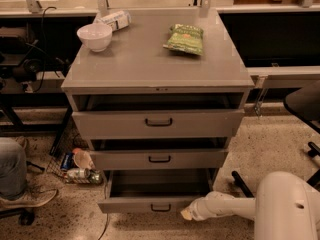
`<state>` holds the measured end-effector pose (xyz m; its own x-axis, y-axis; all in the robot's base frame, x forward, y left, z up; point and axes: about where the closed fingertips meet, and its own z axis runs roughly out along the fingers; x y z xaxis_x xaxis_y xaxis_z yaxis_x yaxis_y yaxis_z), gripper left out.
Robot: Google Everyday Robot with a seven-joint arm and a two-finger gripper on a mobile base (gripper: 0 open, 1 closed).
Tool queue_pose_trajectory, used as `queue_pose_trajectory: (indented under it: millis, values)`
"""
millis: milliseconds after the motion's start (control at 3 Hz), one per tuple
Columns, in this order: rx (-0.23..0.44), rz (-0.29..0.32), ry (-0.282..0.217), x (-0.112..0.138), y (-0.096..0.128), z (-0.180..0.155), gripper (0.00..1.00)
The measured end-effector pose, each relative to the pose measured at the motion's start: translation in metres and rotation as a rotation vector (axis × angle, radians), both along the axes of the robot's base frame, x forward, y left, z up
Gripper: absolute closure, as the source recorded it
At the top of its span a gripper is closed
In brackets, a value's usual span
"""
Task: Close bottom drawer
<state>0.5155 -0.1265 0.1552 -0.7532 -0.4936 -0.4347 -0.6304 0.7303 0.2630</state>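
Down low at the near end of the grey cabinet (150, 64), the bottom drawer (135, 204) sticks out toward us. It is pulled out far, and you can see its dark inside. Its front is low and thin, with a small black handle (161, 207) in the middle.

Just right of that handle is the gripper (189, 213). Its pale tip is right at the right end of the drawer's front. I cannot tell if it is touching, and I cannot tell if the gripper is open or closed. The white arm (235, 207) comes in from the near right corner, low over the floor.

Above, the middle drawer (159, 159) and the top drawer (158, 122) each stick out a little bit.

On the cabinet top sit a white bowl (95, 35) at the far left, a white packet (114, 20) lying just behind it, and a green bag (186, 38) just right of the middle.

Left of the cabinet, on the floor, is a wire basket (75, 166) with some things in it. A person's leg (11, 164) and shoe (25, 199) show at the left edge.
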Motion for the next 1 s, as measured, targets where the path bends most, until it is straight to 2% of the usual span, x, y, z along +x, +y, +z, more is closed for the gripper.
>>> queue_pose_trajectory:
  millis: [333,667,1000]
  values:
    - [-0.058,-0.101,-0.11,0.036,-0.033,-0.011,1.0]
    - [-0.058,-0.101,-0.11,0.035,-0.033,-0.011,1.0]
    - [-0.053,-0.154,-0.204,0.074,-0.042,-0.009,1.0]
